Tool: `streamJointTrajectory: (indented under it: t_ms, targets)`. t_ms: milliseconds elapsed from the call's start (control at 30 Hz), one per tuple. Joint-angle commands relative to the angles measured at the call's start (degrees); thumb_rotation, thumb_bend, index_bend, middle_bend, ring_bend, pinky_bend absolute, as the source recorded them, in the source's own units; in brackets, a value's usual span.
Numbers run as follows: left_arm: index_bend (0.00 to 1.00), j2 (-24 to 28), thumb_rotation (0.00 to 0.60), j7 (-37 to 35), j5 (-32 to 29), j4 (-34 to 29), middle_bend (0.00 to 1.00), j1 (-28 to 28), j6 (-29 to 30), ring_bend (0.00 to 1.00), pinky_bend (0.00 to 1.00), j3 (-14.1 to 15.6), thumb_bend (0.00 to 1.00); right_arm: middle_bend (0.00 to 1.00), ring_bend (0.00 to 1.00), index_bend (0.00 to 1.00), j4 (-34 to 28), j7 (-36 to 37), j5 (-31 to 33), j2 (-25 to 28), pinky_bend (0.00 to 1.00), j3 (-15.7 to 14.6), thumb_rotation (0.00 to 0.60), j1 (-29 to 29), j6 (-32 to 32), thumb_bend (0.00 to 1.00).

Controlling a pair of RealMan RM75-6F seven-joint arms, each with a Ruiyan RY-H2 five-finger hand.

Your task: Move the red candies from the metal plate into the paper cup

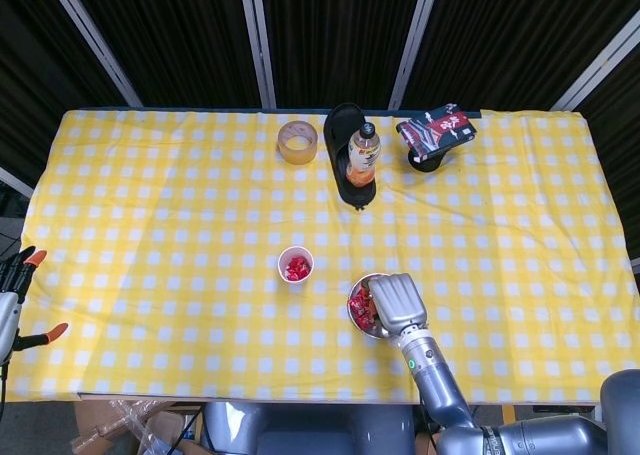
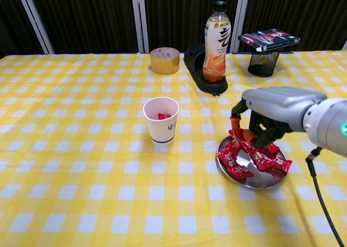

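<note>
While right hand pinches a red candy | paper cup: candies | metal plate: candies

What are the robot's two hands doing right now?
Right hand: pinching a red candy above the metal plate.
Left hand: open and empty.

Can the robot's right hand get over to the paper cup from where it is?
Probably yes. The right hand hangs above the plate, and only bare tablecloth lies between it and the cup.

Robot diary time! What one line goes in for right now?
right hand: pinches red candy above round metal plate | white paper cup: candy inside | left hand: open and empty
</note>
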Motion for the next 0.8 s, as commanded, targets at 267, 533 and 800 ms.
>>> streamJointTrajectory:
  t_ms: [267, 533, 800]
  targets:
    - [0.00, 0.3, 0.600, -0.1, -0.9, -0.1, 0.00, -0.3, -0.9, 0.00, 0.00, -0.2, 0.05, 0.89, 0.90, 0.56, -0.7, -4.8, 7.0, -3.4, 0.90, 10.3, 0.600, 9.3, -0.9, 0.66]
    - [0.00, 0.7, 0.600, -1.5, -0.8, 0.0, 0.00, -0.5, -1.6, 0.00, 0.00, -0.2, 0.05, 0.89, 0.90, 0.56, 7.5, -5.3, 12.5, -8.5, 0.90, 14.3, 0.600, 15.7, -3.3, 0.66]
    - [0.00, 1.2, 0.600, -2.6, -1.4, -0.2, 0.00, -0.7, -2.3, 0.00, 0.00, -0.3, 0.05, 0.89, 0.90, 0.56, 15.3, -2.9, 13.4, -12.3, 0.90, 14.1, 0.600, 18.7, -5.8, 0.66]
